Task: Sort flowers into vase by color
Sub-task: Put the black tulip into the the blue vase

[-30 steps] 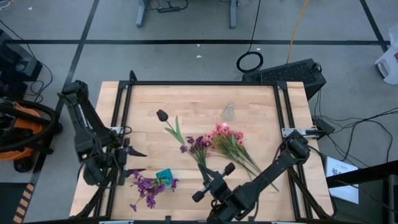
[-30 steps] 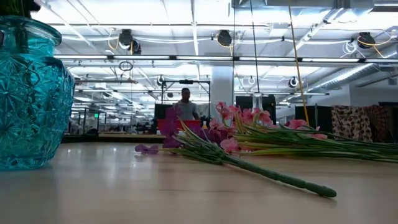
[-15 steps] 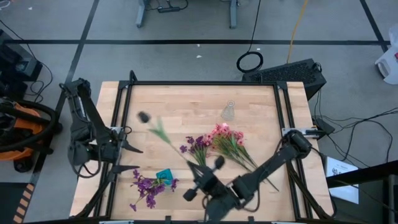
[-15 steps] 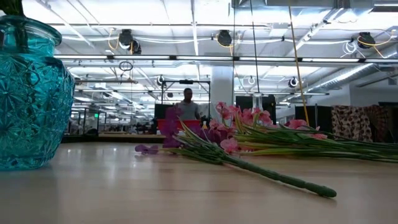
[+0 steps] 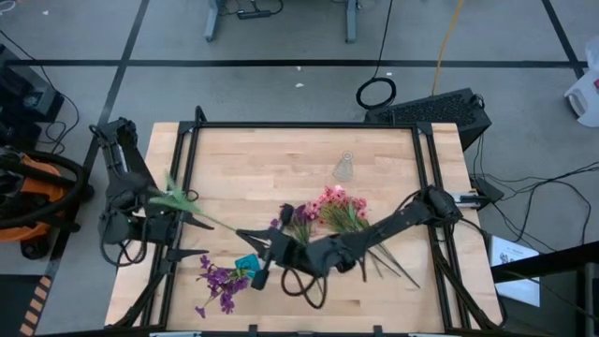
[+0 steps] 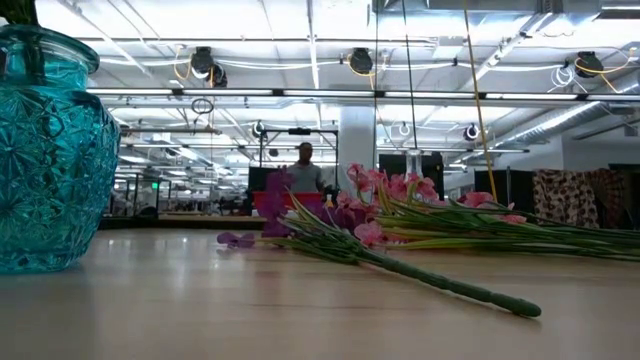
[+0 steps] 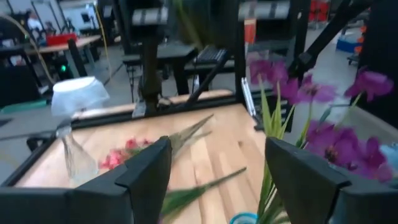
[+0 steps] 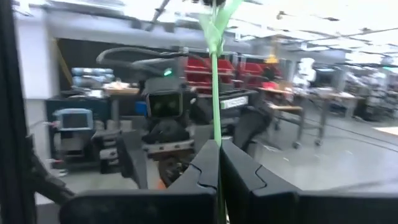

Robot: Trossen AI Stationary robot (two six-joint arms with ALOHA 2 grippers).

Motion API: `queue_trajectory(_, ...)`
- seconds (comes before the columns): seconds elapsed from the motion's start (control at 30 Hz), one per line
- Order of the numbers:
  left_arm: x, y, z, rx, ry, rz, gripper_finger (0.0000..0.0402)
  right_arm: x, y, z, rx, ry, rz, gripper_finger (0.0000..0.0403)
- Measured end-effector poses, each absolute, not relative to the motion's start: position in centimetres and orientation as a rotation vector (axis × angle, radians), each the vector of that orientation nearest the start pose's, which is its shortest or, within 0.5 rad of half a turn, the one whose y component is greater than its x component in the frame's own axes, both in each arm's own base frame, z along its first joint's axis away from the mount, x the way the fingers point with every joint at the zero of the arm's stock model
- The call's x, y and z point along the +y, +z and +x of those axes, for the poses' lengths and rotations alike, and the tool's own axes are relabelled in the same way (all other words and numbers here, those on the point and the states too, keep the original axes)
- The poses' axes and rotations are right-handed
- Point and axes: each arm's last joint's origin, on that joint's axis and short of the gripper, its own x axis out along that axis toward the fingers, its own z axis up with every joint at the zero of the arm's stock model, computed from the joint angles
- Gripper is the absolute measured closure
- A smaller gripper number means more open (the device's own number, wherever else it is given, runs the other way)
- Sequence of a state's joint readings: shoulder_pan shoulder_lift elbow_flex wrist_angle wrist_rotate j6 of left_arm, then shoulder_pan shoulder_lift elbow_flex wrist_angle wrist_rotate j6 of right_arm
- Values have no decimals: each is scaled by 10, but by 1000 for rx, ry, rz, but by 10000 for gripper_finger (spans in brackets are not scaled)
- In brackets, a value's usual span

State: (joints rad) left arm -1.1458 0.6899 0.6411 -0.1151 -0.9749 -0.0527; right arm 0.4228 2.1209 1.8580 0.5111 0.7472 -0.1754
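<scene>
The right gripper [image 5: 255, 257] has swung left, pinching a flower stem [image 5: 211, 221] to hand it to the left gripper. The left gripper [image 5: 192, 223] waits at the table's left edge, fingers spread wide and empty.

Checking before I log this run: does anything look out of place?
No. The right pincer is shut on a single flower stem that sticks out sideways, its leafy end past the table's left edge, above the left arm.
</scene>
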Motion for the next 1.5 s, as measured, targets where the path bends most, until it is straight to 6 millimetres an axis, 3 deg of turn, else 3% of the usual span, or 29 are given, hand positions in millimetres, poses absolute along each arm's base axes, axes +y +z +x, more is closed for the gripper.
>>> queue_trajectory(0.27, -124, 326, 83, -54, -168, 100, 137, 163, 333, 481, -296, -241, -3, 402)
queue_trajectory(0.63, -121, 347, 82, -199, -160, 69, 137, 165, 320, 489, -361, -148, -32, 402)
queue_trajectory(0.97, -120, 357, 94, -347, -210, 98, 139, 164, 319, 490, -354, -153, -47, 402)
queue_trajectory(1.5, -121, 353, 104, -338, -222, 110, 281, 164, 321, 489, -374, -163, -60, 403)
